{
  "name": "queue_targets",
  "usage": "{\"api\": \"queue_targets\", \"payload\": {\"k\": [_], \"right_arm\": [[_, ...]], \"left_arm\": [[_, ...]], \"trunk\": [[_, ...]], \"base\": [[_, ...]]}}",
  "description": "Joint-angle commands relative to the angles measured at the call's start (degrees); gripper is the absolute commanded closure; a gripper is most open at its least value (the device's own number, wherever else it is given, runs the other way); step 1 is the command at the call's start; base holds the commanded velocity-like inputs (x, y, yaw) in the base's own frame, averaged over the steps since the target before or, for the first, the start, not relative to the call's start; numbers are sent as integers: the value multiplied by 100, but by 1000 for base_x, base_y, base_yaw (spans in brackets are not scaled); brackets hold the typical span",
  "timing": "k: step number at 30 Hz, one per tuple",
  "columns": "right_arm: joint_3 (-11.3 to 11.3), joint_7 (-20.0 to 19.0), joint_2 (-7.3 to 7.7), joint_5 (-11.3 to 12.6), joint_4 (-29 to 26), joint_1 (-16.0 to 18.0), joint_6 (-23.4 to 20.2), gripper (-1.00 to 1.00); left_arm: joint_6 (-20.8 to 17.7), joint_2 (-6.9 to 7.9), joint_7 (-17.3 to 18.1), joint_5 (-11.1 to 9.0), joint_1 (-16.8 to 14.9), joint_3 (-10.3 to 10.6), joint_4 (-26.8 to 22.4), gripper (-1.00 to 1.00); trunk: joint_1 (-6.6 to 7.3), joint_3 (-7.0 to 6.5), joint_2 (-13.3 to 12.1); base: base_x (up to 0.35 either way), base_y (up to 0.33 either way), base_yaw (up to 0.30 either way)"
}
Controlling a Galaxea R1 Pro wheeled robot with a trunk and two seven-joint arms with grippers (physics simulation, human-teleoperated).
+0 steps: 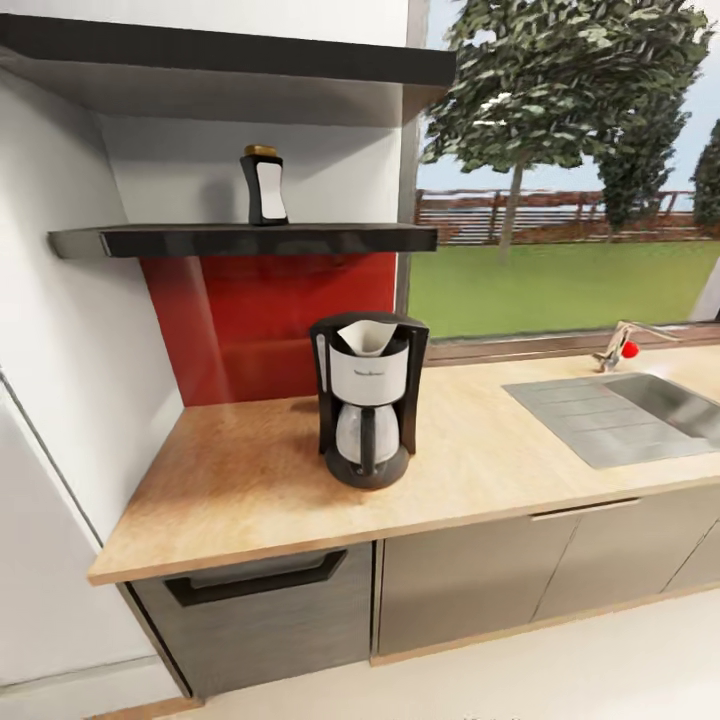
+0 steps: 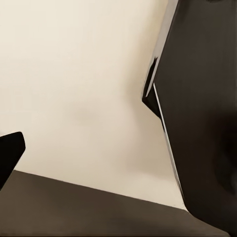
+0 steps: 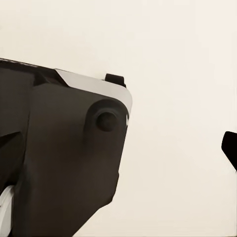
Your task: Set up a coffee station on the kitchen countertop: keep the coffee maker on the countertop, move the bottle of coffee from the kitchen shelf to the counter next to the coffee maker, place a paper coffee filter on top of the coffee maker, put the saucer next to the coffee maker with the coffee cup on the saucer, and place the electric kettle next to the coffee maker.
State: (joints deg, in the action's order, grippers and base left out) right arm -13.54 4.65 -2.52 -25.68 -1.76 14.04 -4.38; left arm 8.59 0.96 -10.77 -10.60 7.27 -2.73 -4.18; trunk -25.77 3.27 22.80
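The coffee maker (image 1: 368,402) is standing upright on the wooden desk (image 1: 230,490), and a white paper coffee filter (image 1: 365,338) is sitting in its open top, so those two items are judged complete. The bottle of coffee (image 1: 264,186) is standing upright on the kitchen shelf (image 1: 240,240), above the machine and slightly to one side of it; that transfer is judged outstanding. The saucer, cup and kettle steps are likewise judged outstanding, as nothing else is standing beside the machine. A sink (image 1: 640,405) with a tap (image 1: 618,348) is lying further along the desk, well apart from the machine.

Both wrist views are looking down over pale floor and dark robot bodywork, with a dark tip at one edge of each. Whether either pincer is spread or closed cannot be told. Neither pincer is appearing near the bottle, so the bottle's place relative to them cannot be told.
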Motion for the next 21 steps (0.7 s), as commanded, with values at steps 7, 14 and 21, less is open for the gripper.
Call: {"api": "queue_targets", "payload": {"k": [7,14,21], "right_arm": [[-44,9,5,-60,-9,2,-28,-100],[-40,9,6,-60,-9,3,-27,-100],[-35,9,-2,-60,-16,5,-27,-100]], "left_arm": [[41,-8,-23,-16,3,-2,-24,-100],[122,-17,4,85,-28,55,-280,-100],[331,8,13,568,-170,70,-1556,-100]], "trunk": [[-1,24,12],[-1,26,12],[-1,26,12]], "base": [[-143,-273,218],[-12,-103,23],[-1,-6,1]]}}
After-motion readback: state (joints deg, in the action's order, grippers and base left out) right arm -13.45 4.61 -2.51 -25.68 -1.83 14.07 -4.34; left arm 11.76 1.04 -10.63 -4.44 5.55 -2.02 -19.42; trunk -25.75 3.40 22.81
